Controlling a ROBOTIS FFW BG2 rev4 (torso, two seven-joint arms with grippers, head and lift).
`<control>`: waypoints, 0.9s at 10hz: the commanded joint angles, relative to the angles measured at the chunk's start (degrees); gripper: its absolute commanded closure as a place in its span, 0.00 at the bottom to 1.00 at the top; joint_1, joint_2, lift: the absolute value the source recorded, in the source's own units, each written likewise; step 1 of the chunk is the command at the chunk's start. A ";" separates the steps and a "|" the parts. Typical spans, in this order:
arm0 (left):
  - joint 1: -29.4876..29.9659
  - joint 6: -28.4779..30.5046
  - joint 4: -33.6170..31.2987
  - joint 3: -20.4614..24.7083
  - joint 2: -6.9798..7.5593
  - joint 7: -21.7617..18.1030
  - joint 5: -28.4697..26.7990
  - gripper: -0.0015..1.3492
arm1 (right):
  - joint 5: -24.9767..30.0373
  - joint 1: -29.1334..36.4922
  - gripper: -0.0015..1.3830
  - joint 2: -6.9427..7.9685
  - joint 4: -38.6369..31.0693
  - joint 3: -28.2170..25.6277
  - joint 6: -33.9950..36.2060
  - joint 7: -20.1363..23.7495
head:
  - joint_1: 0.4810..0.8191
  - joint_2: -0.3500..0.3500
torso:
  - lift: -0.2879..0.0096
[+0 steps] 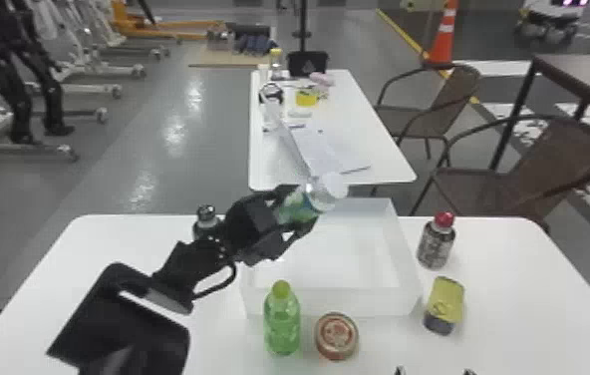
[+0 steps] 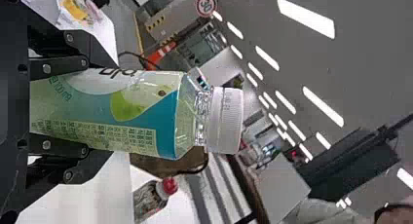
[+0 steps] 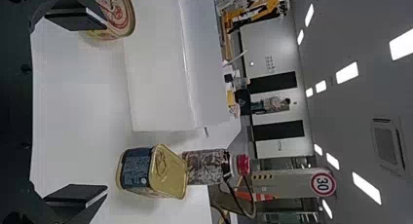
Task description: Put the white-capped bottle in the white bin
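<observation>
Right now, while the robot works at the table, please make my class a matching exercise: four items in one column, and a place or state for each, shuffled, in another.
Sides follow the head view.

1. White-capped bottle
2. Red-capped bottle
3. Green bottle
4. Round tin

A. Upright, right of the bin
B. Just right of item 3
C. Tilted, in the left gripper
D. Just left of item 4

Pairs: 1-C, 2-A, 3-D, 4-B

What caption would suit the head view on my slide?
Left gripper holding the white-capped bottle, tilted and raised near the white bin.
</observation>
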 commanded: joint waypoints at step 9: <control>-9.17 9.62 5.86 -16.16 1.23 -6.07 -21.61 0.19 | -0.45 -0.78 0.08 -0.35 0.35 0.64 0.23 0.00 | 0.20 0.50 | 0.63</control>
